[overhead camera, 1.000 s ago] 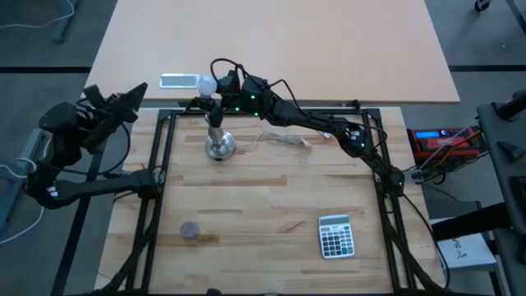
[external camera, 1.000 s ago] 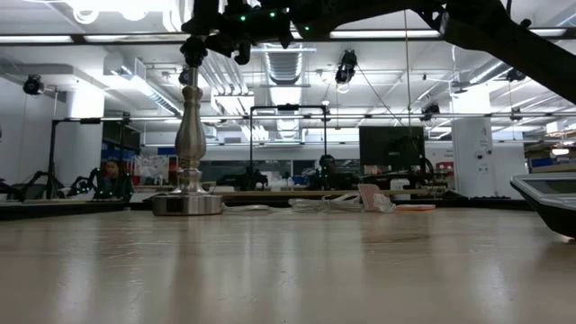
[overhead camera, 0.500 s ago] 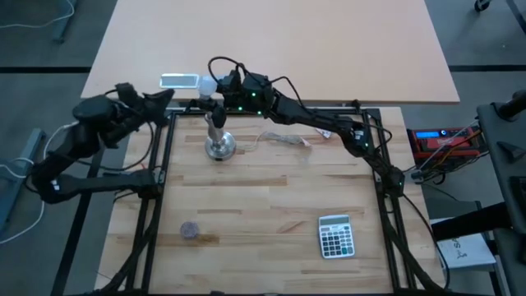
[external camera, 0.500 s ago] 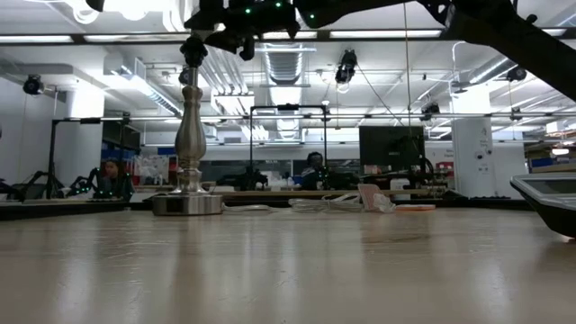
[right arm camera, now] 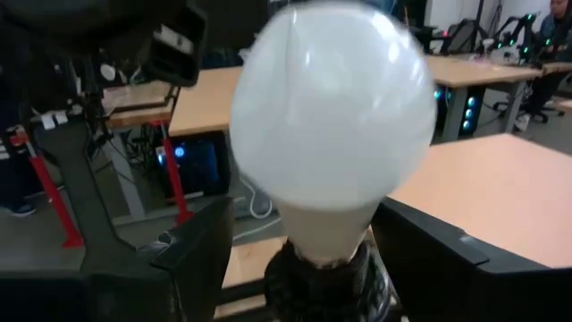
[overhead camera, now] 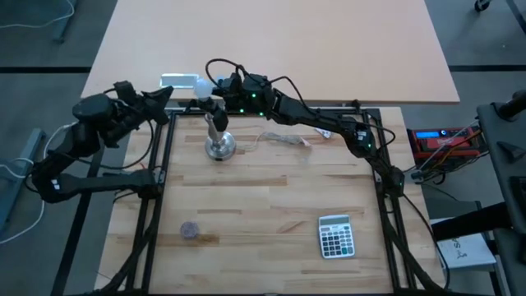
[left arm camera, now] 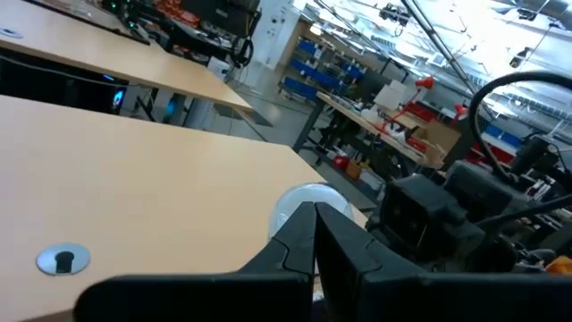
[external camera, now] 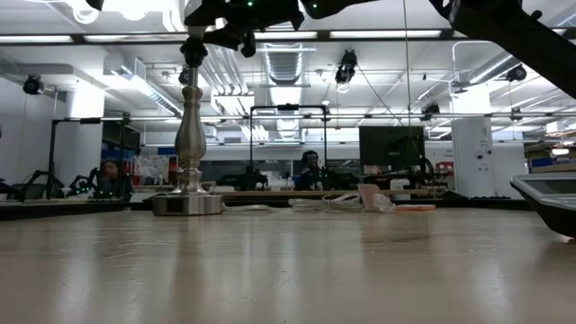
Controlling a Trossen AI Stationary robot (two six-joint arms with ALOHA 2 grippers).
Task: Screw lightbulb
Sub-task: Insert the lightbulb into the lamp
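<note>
I have the lightbulb sitting upright on top of the silver stand, its neck in the socket. My right gripper is at the head of the stand, its fingers spread wide on either side of the bulb's neck and apart from it, so nothing is held. My left gripper hangs just beside the bulb on the side away from the right arm, at about the top of the stand, its fingers pressed tightly together and empty; past them I see the white globe. A grey calculator lies well away from the stand, toward the near edge of the table, and a small round dark disc lies nearer the stand than that. No writing, brand or label is legible to me on the bulb, the stand or the calculator.
</note>
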